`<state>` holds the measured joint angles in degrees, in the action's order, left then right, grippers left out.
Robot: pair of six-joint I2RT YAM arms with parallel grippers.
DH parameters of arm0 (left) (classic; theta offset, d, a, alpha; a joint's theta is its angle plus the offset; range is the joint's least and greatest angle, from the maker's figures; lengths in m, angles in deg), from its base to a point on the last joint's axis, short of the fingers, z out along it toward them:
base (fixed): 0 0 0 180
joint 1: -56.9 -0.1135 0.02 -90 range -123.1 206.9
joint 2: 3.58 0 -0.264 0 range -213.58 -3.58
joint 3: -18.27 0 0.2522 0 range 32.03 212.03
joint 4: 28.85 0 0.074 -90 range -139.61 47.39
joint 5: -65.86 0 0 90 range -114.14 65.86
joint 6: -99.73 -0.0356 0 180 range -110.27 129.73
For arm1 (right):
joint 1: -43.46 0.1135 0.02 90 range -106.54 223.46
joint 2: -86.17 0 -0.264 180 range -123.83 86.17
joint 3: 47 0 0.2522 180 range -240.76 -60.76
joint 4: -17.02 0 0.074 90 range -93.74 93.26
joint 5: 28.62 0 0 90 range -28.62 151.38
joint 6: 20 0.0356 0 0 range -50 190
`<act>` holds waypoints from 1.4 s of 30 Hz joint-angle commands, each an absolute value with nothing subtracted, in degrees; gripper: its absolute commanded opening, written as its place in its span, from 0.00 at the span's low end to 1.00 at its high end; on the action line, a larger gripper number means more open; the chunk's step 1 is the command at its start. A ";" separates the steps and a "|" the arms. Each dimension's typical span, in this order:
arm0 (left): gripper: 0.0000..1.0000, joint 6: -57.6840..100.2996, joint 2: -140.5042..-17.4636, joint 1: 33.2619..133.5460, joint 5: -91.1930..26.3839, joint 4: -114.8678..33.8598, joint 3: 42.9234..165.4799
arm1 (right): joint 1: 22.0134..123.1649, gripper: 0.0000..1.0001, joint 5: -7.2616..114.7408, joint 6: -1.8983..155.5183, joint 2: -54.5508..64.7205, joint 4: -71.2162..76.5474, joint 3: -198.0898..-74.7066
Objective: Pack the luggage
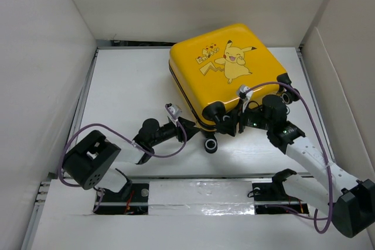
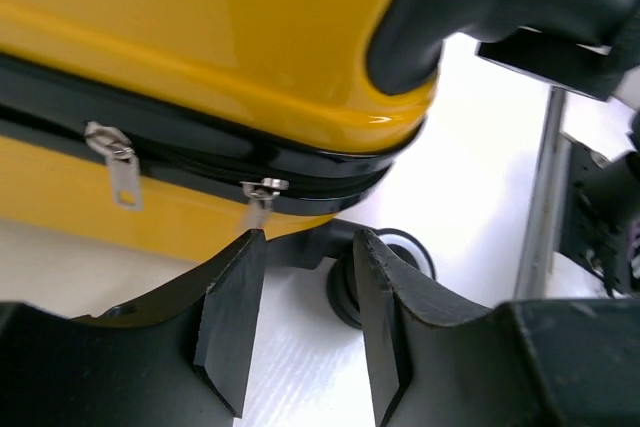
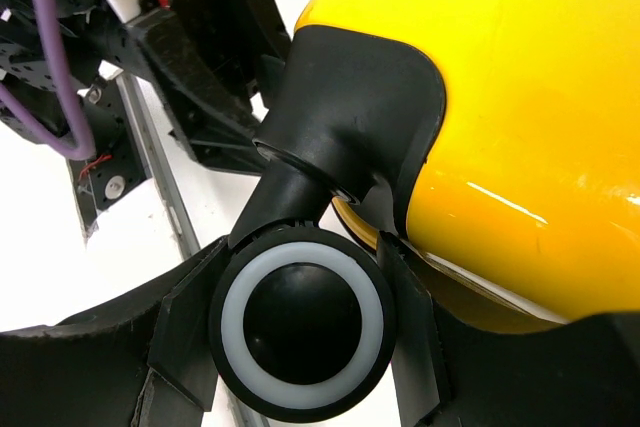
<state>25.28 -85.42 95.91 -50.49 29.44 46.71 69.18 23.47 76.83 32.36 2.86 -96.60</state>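
Left hand (image 2: 308,242) parted below zipper pull (image 2: 262,190), yellow luggage (image 2: 200,27), black wheel (image 2: 408,247)

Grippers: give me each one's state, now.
Left gripper: open, holding nothing, fingertips by the zipper pull.
Right gripper: shut on the luggage wheel.

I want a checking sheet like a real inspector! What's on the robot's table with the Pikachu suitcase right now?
Surface: white table, no spills seen.
Job's things: yellow suitcase, closed, Pikachu side up.
Clutter: nothing seen.
Hands: left hand open, its fingertips just below a zipper pull; right hand shut on a wheel at the suitcase's corner.
Cables: a purple cable loops loosely along each arm.
Surroundings: white walls on three sides.
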 commanded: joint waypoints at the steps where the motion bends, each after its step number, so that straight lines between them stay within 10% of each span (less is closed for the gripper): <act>1: 0.37 24.93 -85.58 95.93 -45.95 33.41 46.63 | 67.28 0.00 26.22 75.27 32.37 4.67 -98.47; 23: 0.33 24.23 -92.52 95.93 -44.89 37.63 52.16 | 67.81 0.00 26.93 75.44 32.73 5.20 -98.12; 33: 0.01 26.95 -94.98 95.93 -41.38 43.16 52.51 | 67.81 0.00 27.19 75.71 32.90 5.20 -98.03; 42: 0.00 24.76 -90.77 95.93 -18.21 28.95 50.84 | 67.81 0.00 28.68 77.03 35.89 5.28 -95.57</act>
<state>26.37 -92.59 97.20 -34.47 31.91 50.29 68.56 25.63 76.67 34.00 3.01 -95.99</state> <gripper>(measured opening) 0.007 0.614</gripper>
